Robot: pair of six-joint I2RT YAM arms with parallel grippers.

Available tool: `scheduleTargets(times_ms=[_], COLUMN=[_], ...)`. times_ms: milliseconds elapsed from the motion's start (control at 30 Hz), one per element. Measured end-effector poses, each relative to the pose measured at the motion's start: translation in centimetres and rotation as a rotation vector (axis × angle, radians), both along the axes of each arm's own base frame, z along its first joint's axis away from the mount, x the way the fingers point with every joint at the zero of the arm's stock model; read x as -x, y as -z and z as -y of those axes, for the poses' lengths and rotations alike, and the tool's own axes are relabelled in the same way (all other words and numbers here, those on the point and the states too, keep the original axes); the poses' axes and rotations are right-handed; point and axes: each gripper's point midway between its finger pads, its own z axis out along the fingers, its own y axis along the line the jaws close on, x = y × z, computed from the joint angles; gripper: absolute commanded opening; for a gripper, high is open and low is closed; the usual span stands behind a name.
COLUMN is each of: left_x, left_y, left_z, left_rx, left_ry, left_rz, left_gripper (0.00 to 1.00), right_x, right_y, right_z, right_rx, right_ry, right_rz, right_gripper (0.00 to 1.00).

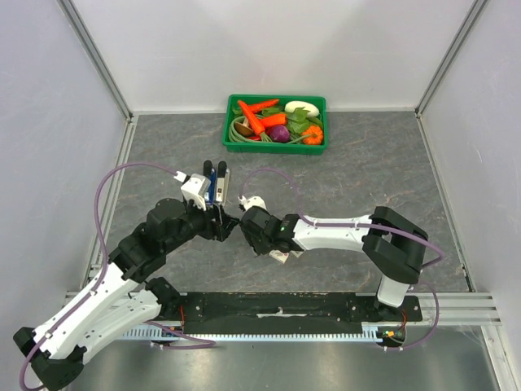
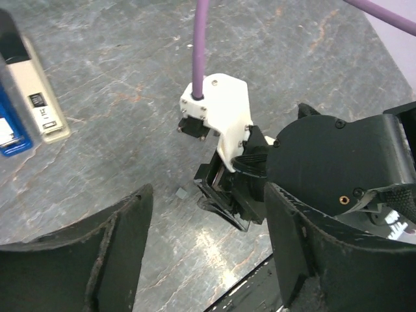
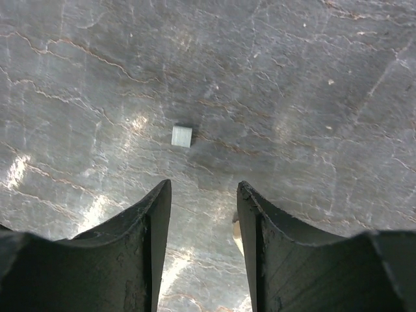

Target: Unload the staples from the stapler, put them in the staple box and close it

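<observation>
**Staples apparently out: late step, release at the bench**

Walls (image 1: 269,49): white, three sides.
Bench (image 1: 366,163): grey, marbled, glossy.
Left pincer (image 2: 208,188): wide, empty.
Right pincer (image 3: 203,188): parted, empty, low over the bench.
Stapler (image 2: 40,97): cream, lying mid-bench just beside blue stapler (image 2: 10,130).
Staple block (image 3: 182,136): small, grey, loose.
Next, by judgement: close the right pincer on the block.

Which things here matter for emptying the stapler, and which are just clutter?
For the job:
- cream stapler
- small grey block, likely staples

Just lying about:
- blue stapler
- vegetable tray
</observation>
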Motion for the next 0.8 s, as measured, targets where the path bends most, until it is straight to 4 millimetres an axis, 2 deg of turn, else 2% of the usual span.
scheduleTargets(times_ms=[133,467,600,800], left_x=[-0.1,0.1,0.1,0.0], left_y=[0.3,0.2,-0.7,-1.1], left_z=[-1.2,-3.1,-3.0,-2.8], left_rx=[-0.027,-0.055,-0.026,-0.015], left_ry=[-0.048,-0.107,-0.102,-0.101], left_rz=[0.004,0.031,0.064,0.075], left_gripper=[0.82,0.8,0.8,0.8], right_x=[-0.3,-1.3,-1.5,-1.7], right_y=[0.3,1.3,1.4,1.4], right_z=[-1.0,-2.8,-3.5,-3.6], right_rx=[-0.014,-0.021,-0.025,-0.018], right_ry=[0.015,0.054,0.059,0.069], right_rz=[-0.005,-0.006,0.003,0.016], right_gripper=[0.58,0.58,0.55,0.48])
